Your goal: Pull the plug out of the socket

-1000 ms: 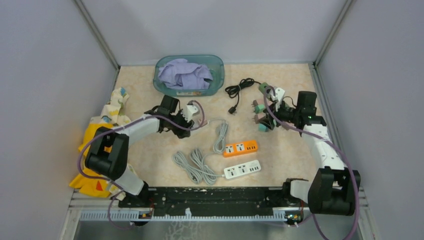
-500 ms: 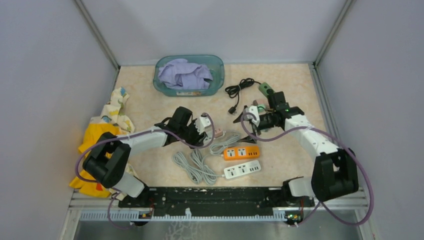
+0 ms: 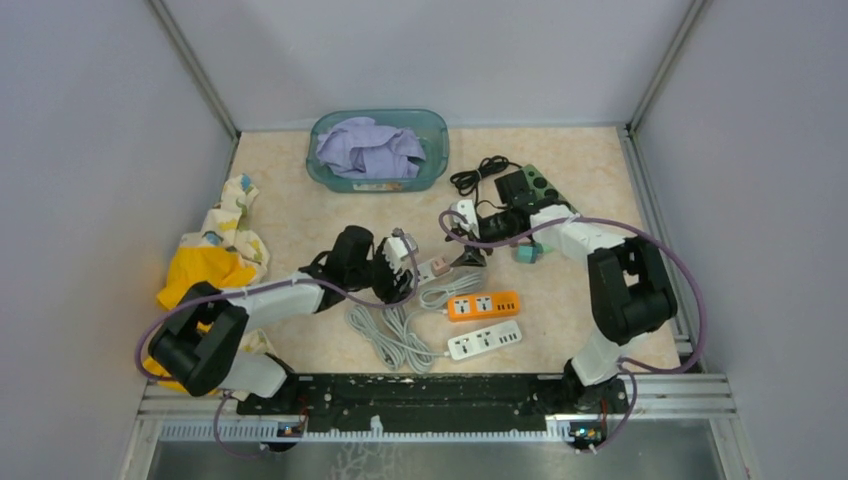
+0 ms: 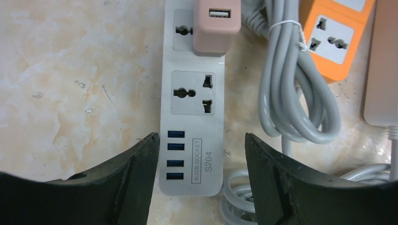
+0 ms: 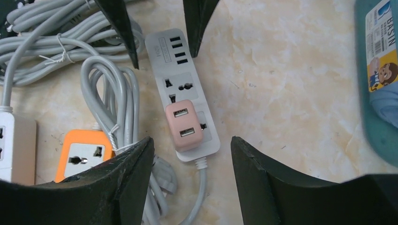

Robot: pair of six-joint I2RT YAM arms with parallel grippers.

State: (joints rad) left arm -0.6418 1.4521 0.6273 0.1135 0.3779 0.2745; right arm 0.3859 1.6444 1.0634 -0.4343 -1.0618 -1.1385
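Observation:
The socket is a pale grey power strip [image 4: 192,117] lying flat mid-table, with blue USB ports at one end. A pink plug [image 4: 217,26] with two USB slots sits in its far outlet. My left gripper [image 4: 201,140] is open and straddles the USB end; the left finger is close to the strip's edge and the right one stands apart. My right gripper [image 5: 191,140] hangs open over the cord end, with the pink plug [image 5: 184,125] just beyond its fingertips and nothing held. From above, the plug [image 3: 437,267] lies between the left gripper [image 3: 405,268] and the right gripper [image 3: 463,254].
An orange strip [image 3: 482,303] and a white strip [image 3: 485,339] lie close by, among coiled grey cords [image 3: 390,330]. A teal basin [image 3: 378,150] with purple cloth stands at the back. A black cord [image 3: 478,180] and a teal adapter [image 3: 527,254] lie to the right, yellow cloth [image 3: 215,260] at the left.
Both arms have closed in on the grey strip: the right arm swung left from the table's right side, and the left gripper moved right and nearer and opened wider.

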